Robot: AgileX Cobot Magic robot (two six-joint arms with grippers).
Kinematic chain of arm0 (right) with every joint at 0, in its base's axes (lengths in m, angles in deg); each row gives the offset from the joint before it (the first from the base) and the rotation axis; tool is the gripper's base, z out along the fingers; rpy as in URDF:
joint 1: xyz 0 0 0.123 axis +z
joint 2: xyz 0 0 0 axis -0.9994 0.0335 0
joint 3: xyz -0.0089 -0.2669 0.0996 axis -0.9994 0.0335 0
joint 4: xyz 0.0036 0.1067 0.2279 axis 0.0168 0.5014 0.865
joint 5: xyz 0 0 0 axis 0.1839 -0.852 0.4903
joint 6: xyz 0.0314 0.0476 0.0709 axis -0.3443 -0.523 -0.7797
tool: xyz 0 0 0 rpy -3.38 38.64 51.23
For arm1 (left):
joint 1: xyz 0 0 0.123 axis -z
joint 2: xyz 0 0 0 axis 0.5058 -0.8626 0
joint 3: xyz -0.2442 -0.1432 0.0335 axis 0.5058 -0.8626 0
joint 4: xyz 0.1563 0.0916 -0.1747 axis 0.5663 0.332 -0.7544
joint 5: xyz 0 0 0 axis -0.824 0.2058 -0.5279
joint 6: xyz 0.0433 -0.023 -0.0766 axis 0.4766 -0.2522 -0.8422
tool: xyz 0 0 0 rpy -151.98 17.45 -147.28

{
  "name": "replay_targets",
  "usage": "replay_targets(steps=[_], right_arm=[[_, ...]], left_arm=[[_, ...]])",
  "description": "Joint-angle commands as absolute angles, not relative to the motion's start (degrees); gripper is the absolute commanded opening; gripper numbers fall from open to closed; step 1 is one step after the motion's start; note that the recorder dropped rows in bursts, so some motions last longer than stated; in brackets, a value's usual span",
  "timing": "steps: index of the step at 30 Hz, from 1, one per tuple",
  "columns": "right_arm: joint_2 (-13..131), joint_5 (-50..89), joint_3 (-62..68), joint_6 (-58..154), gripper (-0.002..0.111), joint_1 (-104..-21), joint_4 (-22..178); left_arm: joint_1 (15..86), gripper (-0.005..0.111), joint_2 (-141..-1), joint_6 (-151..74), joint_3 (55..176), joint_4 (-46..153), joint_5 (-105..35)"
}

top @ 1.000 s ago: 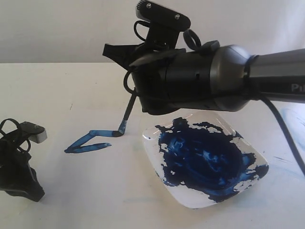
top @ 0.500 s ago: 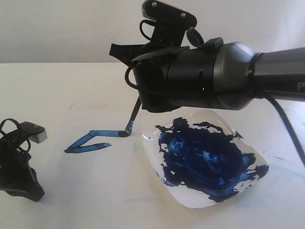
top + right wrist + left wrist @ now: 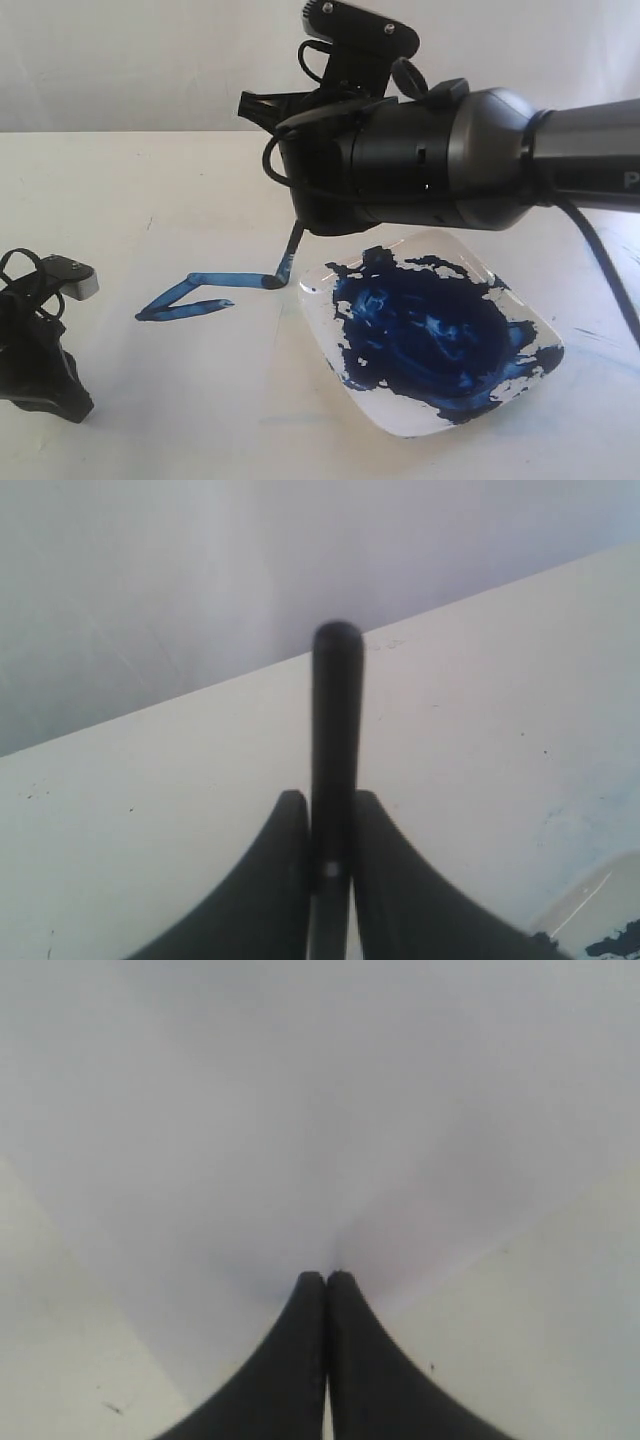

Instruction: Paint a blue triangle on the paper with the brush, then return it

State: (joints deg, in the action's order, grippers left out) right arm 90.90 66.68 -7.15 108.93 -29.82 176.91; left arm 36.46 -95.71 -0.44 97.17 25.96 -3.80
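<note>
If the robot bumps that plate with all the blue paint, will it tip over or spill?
Probably not tip: the plate looks low and wide, lying flat. It would likely slide instead, since the table looks smooth. The blue paint seems spread thin, so it may smear more than slosh.

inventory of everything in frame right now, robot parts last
the paper: one, white, flat on the table, edges hard to make out
the blue triangle: one, streaky blue, on the paper left of the plate, outline not closed
the brush: one, black handle, tilted, tip down on the paper at the triangle's open end
plate: one, white, right of the triangle
paint pool: one, dark blue, filling the plate
table: one, off-white, under everything
left gripper: one, black, shut, empty, far left
right gripper: one, black, shut on the brush handle, above the plate's left edge
</note>
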Motion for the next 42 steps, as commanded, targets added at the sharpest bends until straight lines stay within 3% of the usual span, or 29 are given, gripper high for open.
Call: replay_targets(steps=[1,14,20,24,30,38,42], right_arm=[[89.44,68.57,-7.00,111.51,0.000,-29.85,177.69],[84.44,51.61,-7.00,107.87,0.000,-29.85,161.40],[79.35,36.33,-7.00,116.69,0.000,-31.02,154.35],[76.71,15.62,-7.00,116.73,0.000,-37.48,149.65],[76.54,3.41,-7.00,119.44,0.000,-45.47,150.61],[81.67,-5.77,-7.00,142.26,0.000,-45.60,176.90],[84.31,-8.39,-7.14,147.14,0.000,-45.60,177.69]], left_arm=[[36.21,0.000,-95.38,-0.58,96.77,25.08,-2.76],[36.21,0.000,-95.38,-0.58,96.77,23.98,-2.38],[36.21,0.000,-95.38,-0.58,96.77,23.98,-2.16],[36.21,0.000,-95.38,-0.58,96.77,23.98,-2.16],[36.21,0.000,-95.38,-0.58,96.77,23.67,-2.95],[36.21,0.000,-95.38,-0.58,96.77,23.67,-2.96],[36.21,0.000,-95.38,-0.55,96.77,23.67,-1.99]])
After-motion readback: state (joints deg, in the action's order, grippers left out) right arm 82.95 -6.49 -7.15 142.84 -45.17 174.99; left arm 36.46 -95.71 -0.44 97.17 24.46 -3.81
